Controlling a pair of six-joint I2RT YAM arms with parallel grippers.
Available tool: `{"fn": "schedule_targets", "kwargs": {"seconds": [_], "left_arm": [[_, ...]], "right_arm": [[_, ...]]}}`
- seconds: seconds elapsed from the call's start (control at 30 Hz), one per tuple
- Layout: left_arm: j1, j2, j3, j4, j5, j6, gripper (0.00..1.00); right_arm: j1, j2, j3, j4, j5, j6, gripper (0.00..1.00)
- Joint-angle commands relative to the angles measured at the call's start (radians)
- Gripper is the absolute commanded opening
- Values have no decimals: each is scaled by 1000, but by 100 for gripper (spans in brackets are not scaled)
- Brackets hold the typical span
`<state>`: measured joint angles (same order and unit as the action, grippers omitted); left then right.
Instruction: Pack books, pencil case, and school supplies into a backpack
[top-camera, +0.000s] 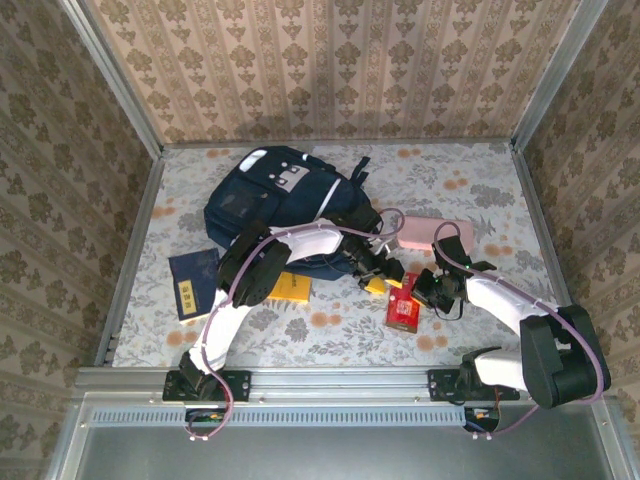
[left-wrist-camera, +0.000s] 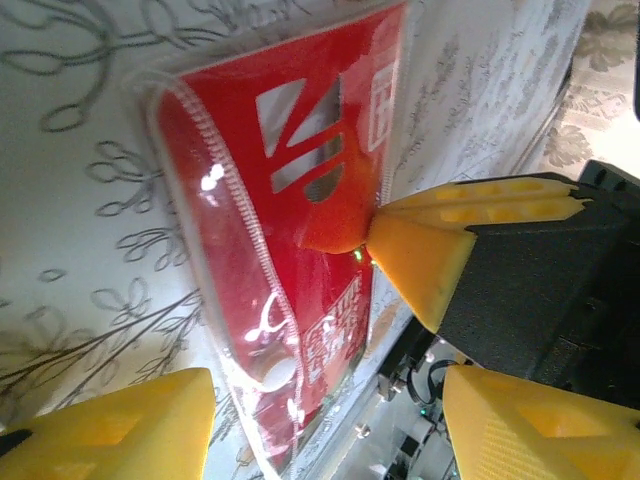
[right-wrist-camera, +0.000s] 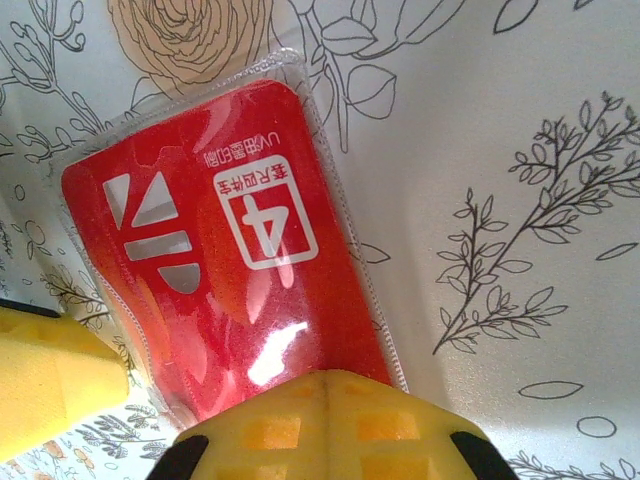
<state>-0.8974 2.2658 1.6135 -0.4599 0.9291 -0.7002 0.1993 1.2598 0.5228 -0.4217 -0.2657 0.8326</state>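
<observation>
The worktop (top-camera: 480, 180) is wearing a white cloth with grey line-drawn leaves and orange blossoms. The backpack (top-camera: 270, 195) is showing dark navy with white stripes and grey-white patches. The red pack (right-wrist-camera: 230, 290) is carrying white marks under glossy clear wrap. A navy book (top-camera: 193, 283), a yellow book (top-camera: 291, 288) and a pink box (top-camera: 435, 232) are standing out against the cloth. The fingers (right-wrist-camera: 330, 420) are showing yellow.

**Two Arms Finished in White, Black and Yellow**

Each arm is built from white shells joined by rounded black joint housings, as seen on the left arm (top-camera: 228, 322) and the right arm (top-camera: 505, 300). A lilac cable (top-camera: 236, 272) is run along each arm and looped below its black base bracket (top-camera: 205, 385). On the left gripper (left-wrist-camera: 330, 392), the fingers (left-wrist-camera: 115, 430) are moulded as blunt, bright yellow wedges. On the right gripper (right-wrist-camera: 325, 380), the same yellow is used, square waffle-like recesses are pressed into the fingers, and a black body (left-wrist-camera: 545, 290) is fitted behind. Small silvery screws (left-wrist-camera: 362, 431) are seen nearby.
</observation>
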Motion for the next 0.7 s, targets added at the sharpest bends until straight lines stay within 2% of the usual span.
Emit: {"fn": "schedule_targets", "kwargs": {"seconds": [0.0,0.3,0.43,0.5,0.67], "left_arm": [[-50,80,7,51,81,-18,64],[-46,60,-17,202,132,-85,64],[-34,45,-57,315,146,-153,59],[-27,40,-56,286,134,-143,57],[8,-43,-82,94,15,-16,56]], "right_arm": [[5,19,-2,11,-10,16,0],[5,27,-13,38,-33,23,0],[5,33,-18,53,-41,31,0],[5,33,-16,48,-39,28,0],[5,-29,16,-12,-37,-18,0]]}}
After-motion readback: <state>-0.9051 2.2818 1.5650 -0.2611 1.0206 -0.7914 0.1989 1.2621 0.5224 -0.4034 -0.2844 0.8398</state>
